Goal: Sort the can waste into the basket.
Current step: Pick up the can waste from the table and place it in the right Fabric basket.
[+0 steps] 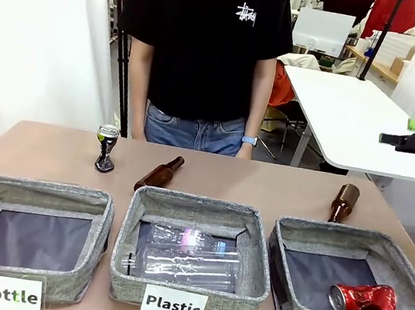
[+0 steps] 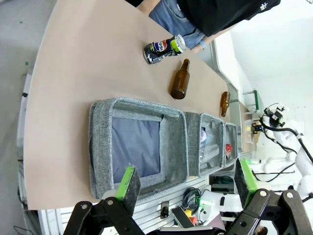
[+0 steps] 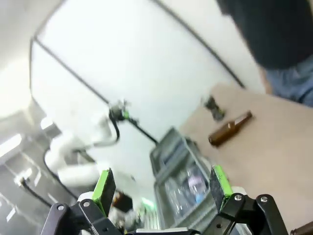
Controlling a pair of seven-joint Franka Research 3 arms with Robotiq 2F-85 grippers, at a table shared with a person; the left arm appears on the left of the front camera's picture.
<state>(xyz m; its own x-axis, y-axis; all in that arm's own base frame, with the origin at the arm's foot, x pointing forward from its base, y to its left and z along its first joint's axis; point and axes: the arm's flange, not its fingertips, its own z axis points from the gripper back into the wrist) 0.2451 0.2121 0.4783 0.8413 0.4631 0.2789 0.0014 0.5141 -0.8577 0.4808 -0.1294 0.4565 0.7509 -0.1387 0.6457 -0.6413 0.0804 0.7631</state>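
- Can waste is in two places: the red can (image 1: 362,299) lies on its side inside the Can basket (image 1: 332,234), at its near right corner, while the black can (image 1: 106,148) stands upright on the table (image 1: 265,179), at the far left, near the person (image 1: 206,48).
- I judge the black can light, thin-walled and dented, so it can tip over or slip. The pinched middle looks like the best place to grip it, with gentle force.
- The left gripper (image 2: 186,178) is wide apart and holds nothing; it hangs on the near side of the Bottle basket (image 2: 100,147).
- The right gripper (image 3: 161,186) is also spread and empty, raised well apart from the table.
- Two brown glass bottles (image 1: 161,172) lie between the black can and the Can basket, and could stand in the way.
- Clear plastic bottles (image 1: 186,255) lie in the Plastic basket (image 1: 193,203).
- The print on the black can is too small to read, and the right wrist view is blurred.
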